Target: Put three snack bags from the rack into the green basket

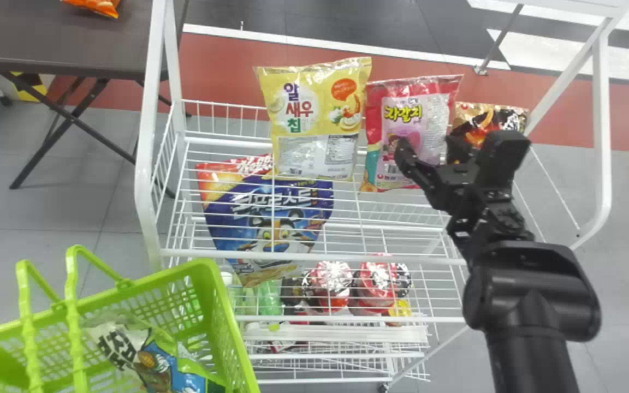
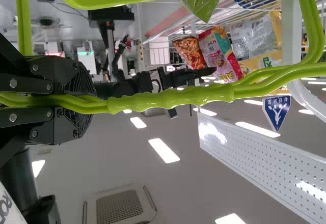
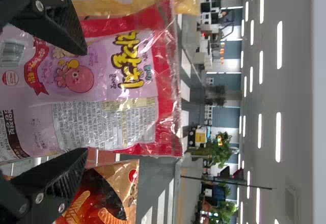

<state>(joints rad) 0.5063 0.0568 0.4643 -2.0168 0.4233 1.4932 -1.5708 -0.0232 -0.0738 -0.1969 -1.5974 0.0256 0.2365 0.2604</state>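
Head view: the pink snack bag (image 1: 399, 106) stands up in that rack (image 1: 149, 164), the green basket (image 1: 226, 322) near, presumably for a short carry. Left wrist view: the left claw (image 2: 84, 102) clasps the handles (image 2: 170, 98), likely steadying it. Right wrist view: the right claw (image 3: 85, 102) gapes wide, apparently to straddle the bag.

The room is bright, lit by ceiling lamps (image 2: 164, 150). Glare whitens the cups (image 1: 332, 275) below the near edge of the rack (image 1: 314, 256); glints dot the pink bag (image 3: 104, 89), and bright patches shine on the white panel (image 2: 254, 160).
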